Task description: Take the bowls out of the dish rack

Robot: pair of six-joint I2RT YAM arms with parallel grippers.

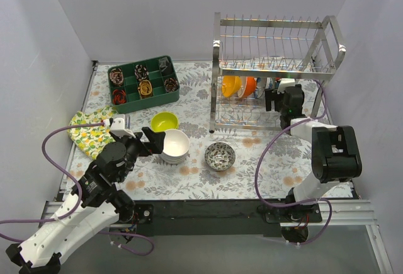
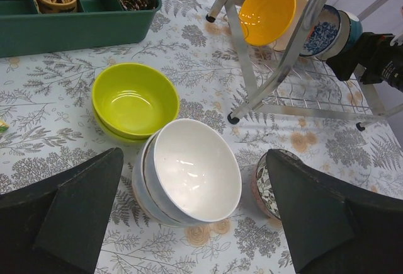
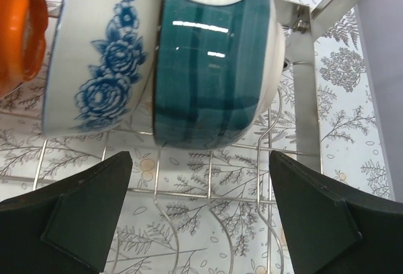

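The chrome dish rack (image 1: 277, 66) stands at the back right. Its lower tier holds a yellow bowl (image 1: 232, 85) and an orange bowl (image 1: 249, 85). My right gripper (image 1: 281, 92) is inside that tier, open. In the right wrist view a teal bowl (image 3: 211, 66) and a blue-flowered bowl (image 3: 101, 66) stand on edge just ahead of the open right gripper (image 3: 200, 157). On the table are a stack of white bowls (image 1: 175, 145), lime-green bowls (image 1: 164, 121) and a dark floral bowl (image 1: 220, 155). My left gripper (image 2: 194, 155) is open, just short of the white stack (image 2: 192, 173).
A dark green compartment tray (image 1: 124, 101) with small round items sits at the back left. A lemon-print cloth (image 1: 91, 132) lies at the left edge. The rack's leg (image 2: 234, 118) stands just beyond the white stack. Walls close in on three sides.
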